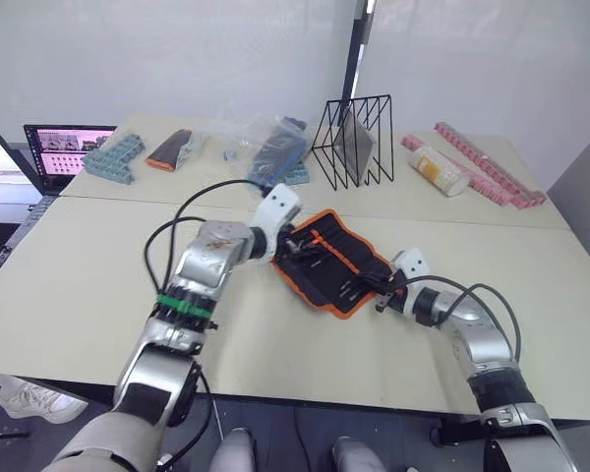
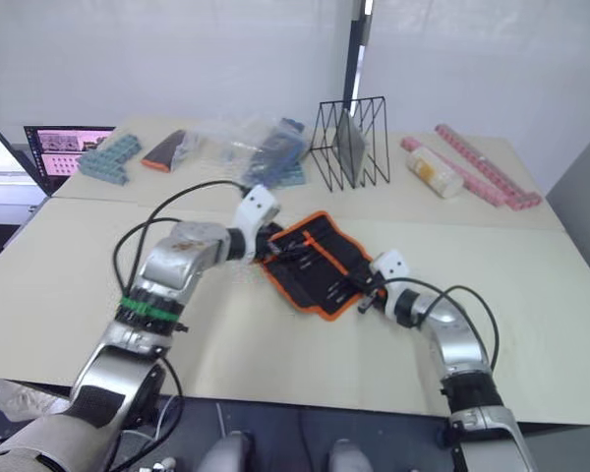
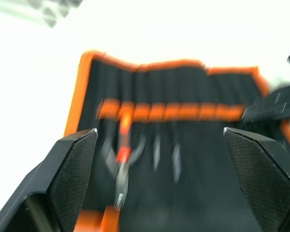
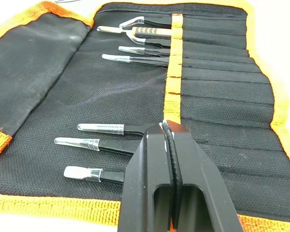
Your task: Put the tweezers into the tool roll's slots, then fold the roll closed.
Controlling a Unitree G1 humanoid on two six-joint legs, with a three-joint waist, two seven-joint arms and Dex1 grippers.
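The tool roll (image 1: 329, 261) lies unrolled on the middle of the table, black with orange trim and an orange band across its slots. Several black tweezers (image 4: 130, 59) with clear tip caps sit in it: some are tucked under the band, and three more (image 4: 89, 143) run beneath my right fingers, hiding their back ends. My left gripper (image 1: 287, 241) is open at the roll's far-left end, its fingers (image 3: 75, 164) spread wide over the fabric (image 3: 183, 121). My right gripper (image 4: 165, 126) is shut, its tips resting on the roll's near-right part (image 1: 382, 290).
Behind the roll stand a black wire rack (image 1: 354, 143), clear plastic bags (image 1: 270, 147), a small black-and-orange pouch (image 1: 169, 149) and blue trays (image 1: 113, 157). A laptop (image 1: 64, 147) is at the far left. A bottle (image 1: 438, 169) and pink strips (image 1: 492, 167) lie at the back right.
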